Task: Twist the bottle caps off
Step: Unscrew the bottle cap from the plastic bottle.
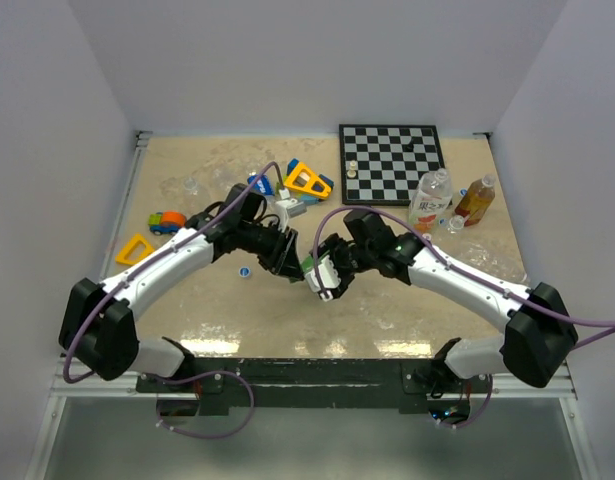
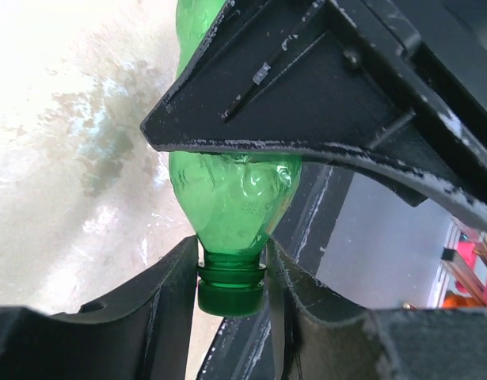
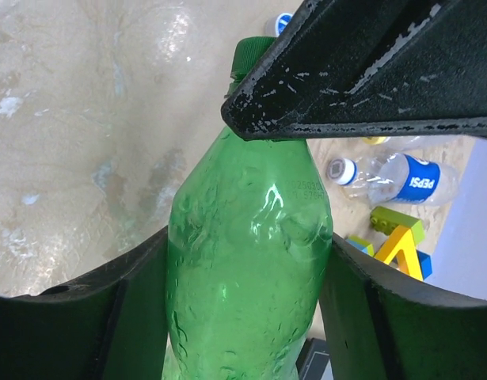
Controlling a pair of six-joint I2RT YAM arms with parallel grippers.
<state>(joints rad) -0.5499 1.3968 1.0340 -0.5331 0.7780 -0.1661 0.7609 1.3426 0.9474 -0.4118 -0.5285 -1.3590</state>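
We see both arms meeting at the middle of the top view, above the counter (image 1: 187, 310), with a green bottle (image 3: 247, 269) held between them. The left pincer (image 2: 233, 269) is narrow, its two fingers pressed on either side of the green cap (image 2: 231, 294), which is still on the neck at the lower middle of the left wrist view. The right pincer (image 3: 247, 237) stands wider, its pads against both sides of the bottle's body, low in the right wrist view. A blue cap (image 1: 244, 271) lies on the counter just left of the pincers. At the upper right of the top view sit a chessboard (image 1: 392, 163) and, below it, a clear bottle (image 1: 430, 198).
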